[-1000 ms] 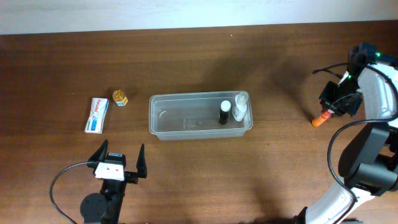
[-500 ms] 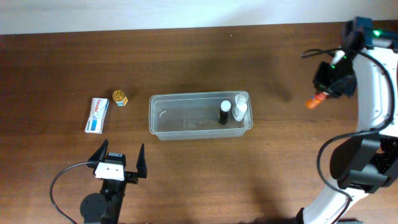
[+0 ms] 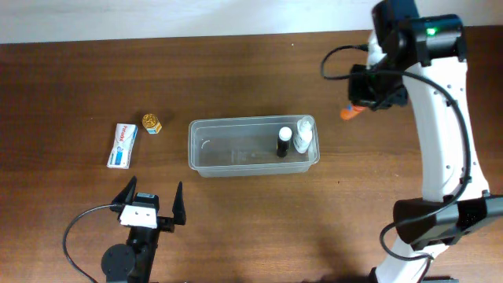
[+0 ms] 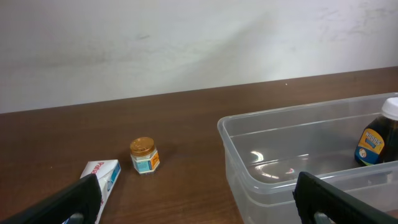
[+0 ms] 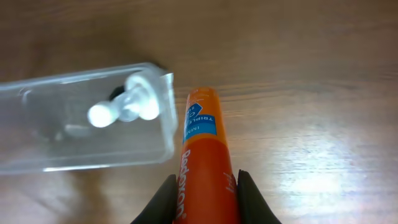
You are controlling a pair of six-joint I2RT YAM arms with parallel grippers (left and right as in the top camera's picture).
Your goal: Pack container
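Under the right fingers [image 5: 166,196], clenched on it, one orange tube [image 3: 350,112] shows only its tip overhead, at 2 o'clock from the one container [image 3: 228,122] mid-table [image 3: 78,79]. Two bottles stand inside, one dark bottle [image 3: 284,142] and one white bottle [image 3: 303,134]. One box [image 3: 122,145] and one jar [image 3: 152,123] lie at its 9 o'clock. The left fingers [image 4: 339,196] gape, released.
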